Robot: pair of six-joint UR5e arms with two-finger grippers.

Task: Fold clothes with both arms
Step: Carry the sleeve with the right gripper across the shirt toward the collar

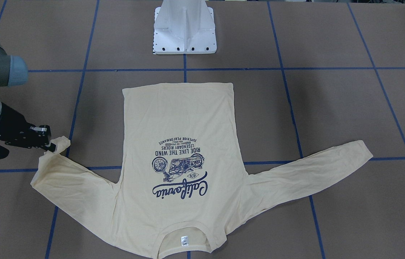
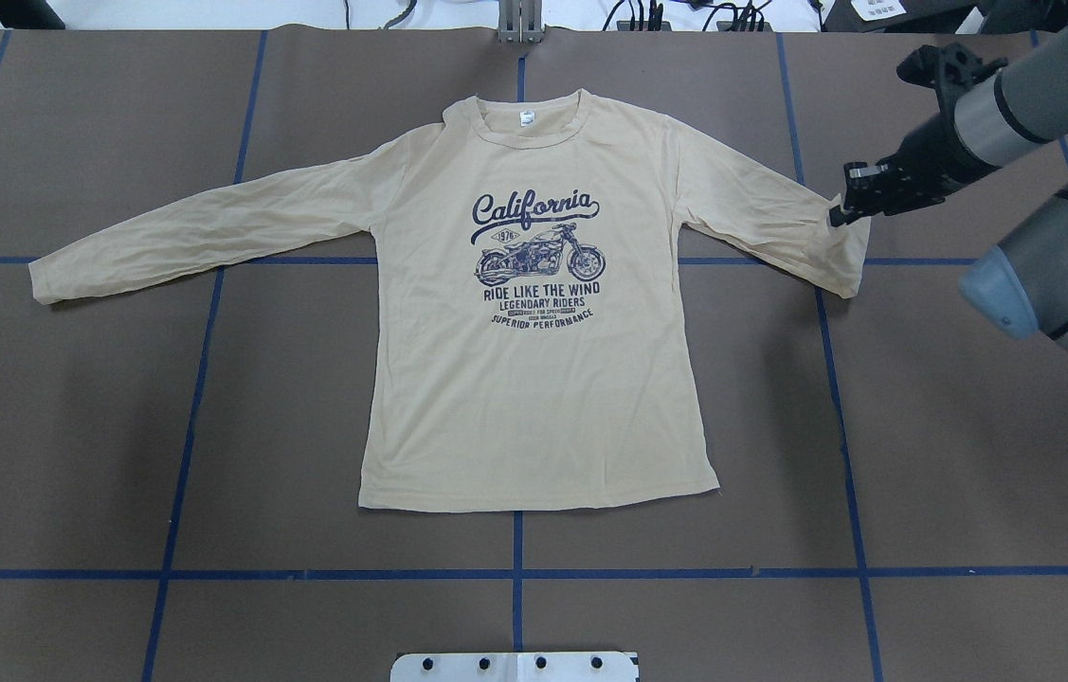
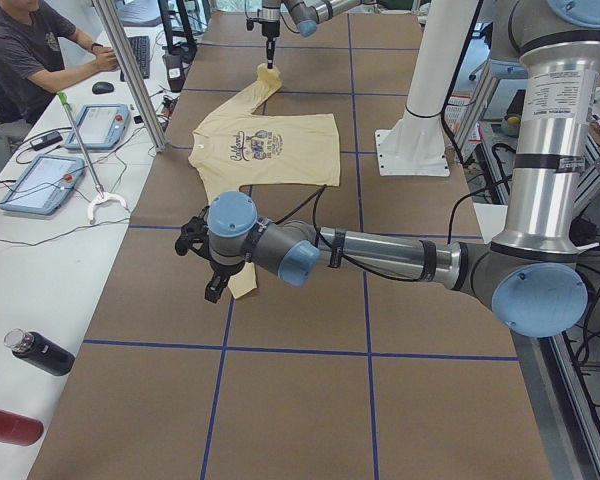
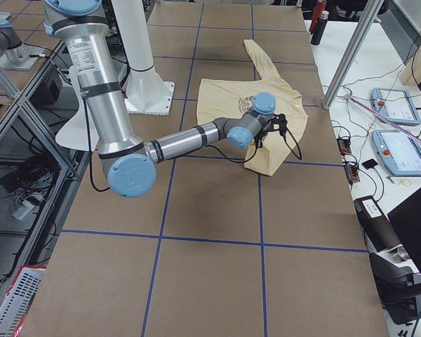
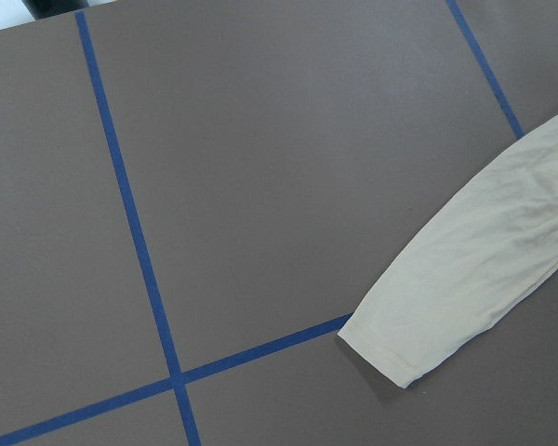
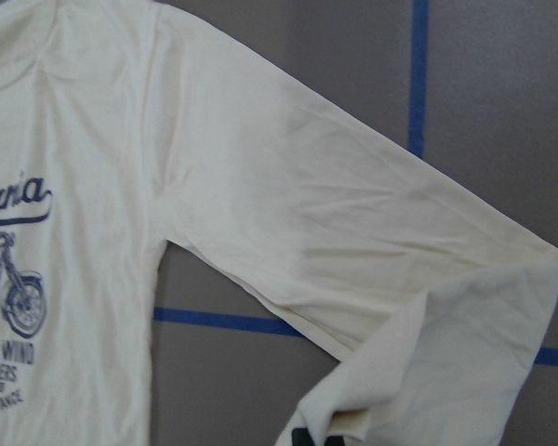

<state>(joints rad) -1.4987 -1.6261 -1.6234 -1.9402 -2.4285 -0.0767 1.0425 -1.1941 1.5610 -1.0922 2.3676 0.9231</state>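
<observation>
The clothes are one cream-yellow long-sleeved T-shirt (image 2: 534, 379) lying flat and print up, collar toward the table's far side. My right gripper (image 2: 841, 213) is shut on the cuff of the sleeve on that side, and the cuff is lifted and bunched a little (image 1: 56, 144). In the right wrist view the dark fingertips (image 6: 302, 437) show at the bottom edge with cloth folded over them. The other sleeve (image 2: 202, 227) lies stretched out flat, its cuff (image 5: 381, 358) seen from above in the left wrist view. My left gripper (image 3: 215, 290) shows only in the exterior left view, near that cuff; I cannot tell its state.
The white pedestal base (image 1: 184, 28) stands at the robot's side of the table. Blue tape lines (image 2: 516, 573) grid the brown surface. A person (image 3: 30, 50) sits at a side desk with tablets (image 3: 40, 185); bottles (image 3: 40, 352) stand on it.
</observation>
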